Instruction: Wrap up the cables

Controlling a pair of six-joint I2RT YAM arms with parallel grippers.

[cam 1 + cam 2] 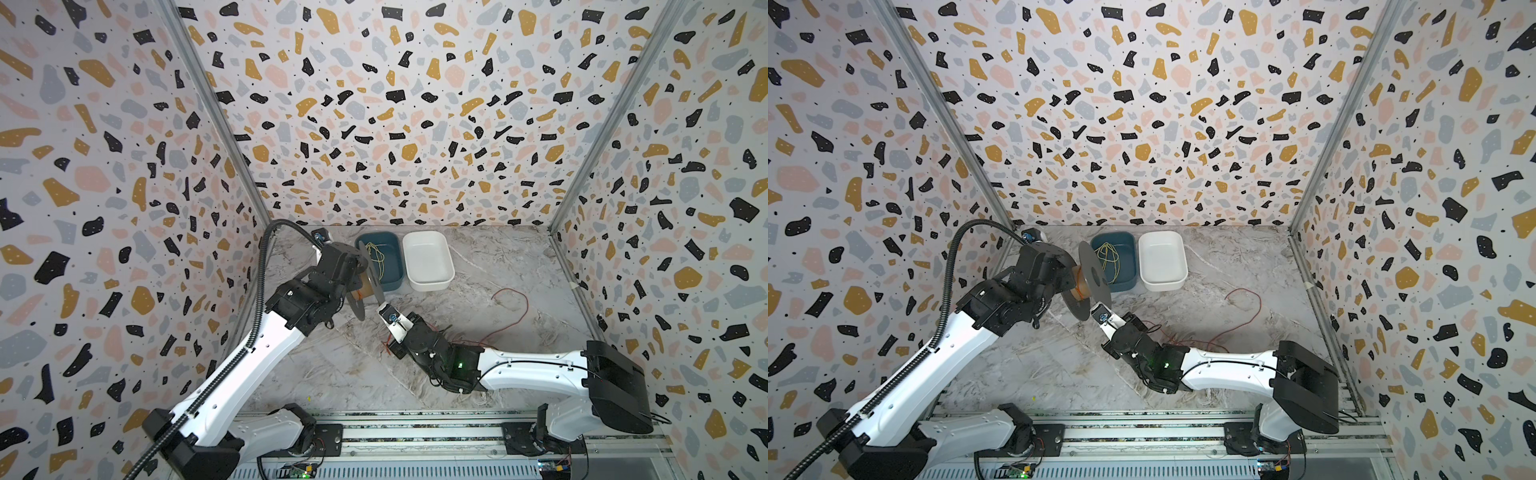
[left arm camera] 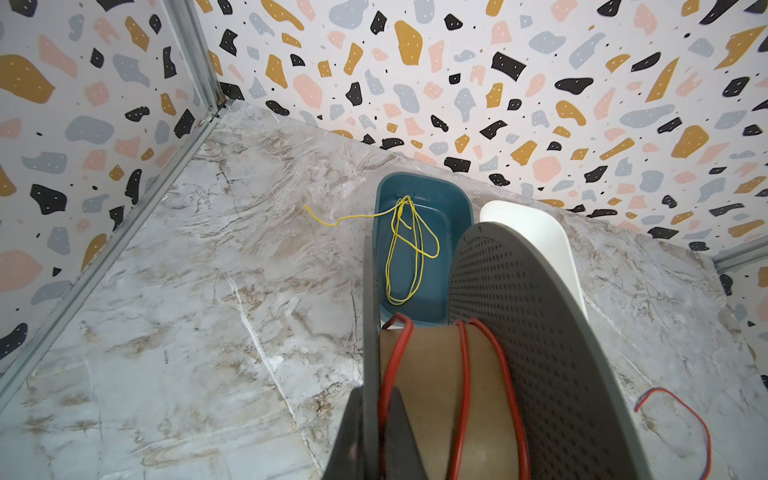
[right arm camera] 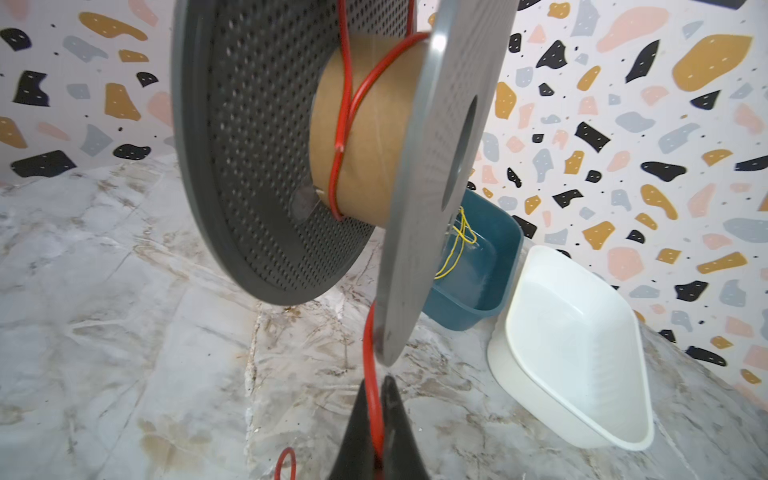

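Right wrist view: right tool (image 3: 377, 388) pinches red cable (image 3: 368, 332); left tool (image 2: 375, 392) clamps spool (image 3: 257, 145).

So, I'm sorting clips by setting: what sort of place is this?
Probably a lab robot test cell, not a home: terrazzo-print wall panels box in a marble-look tabletop, and white-and-black robot arms, left and right, are bolted to an aluminium rail.
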